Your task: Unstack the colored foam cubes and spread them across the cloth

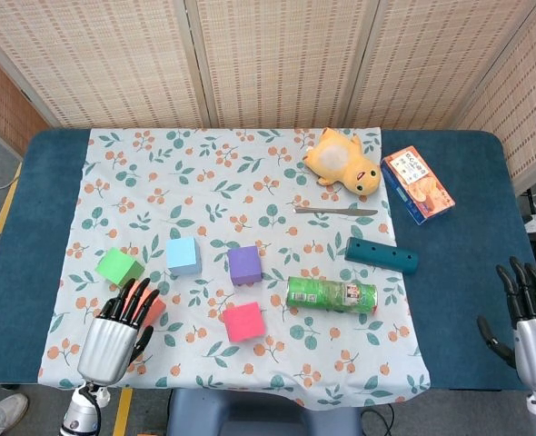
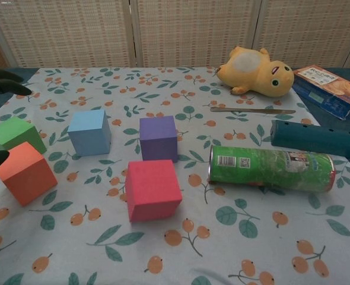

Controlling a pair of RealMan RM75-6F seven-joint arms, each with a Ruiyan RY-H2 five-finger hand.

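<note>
Foam cubes are all sitting separately on the floral cloth now, pink cube just in front of the purple one. Left hand hovers fingers-spread over the orange cube, holding nothing; right hand is wide open too.

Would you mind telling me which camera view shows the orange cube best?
The chest view: the orange cube sits almost unobstructed on the cloth, top and side faces visible. In the head view the left hand covers most of it, leaving only an orange sliver between the fingers.
</note>
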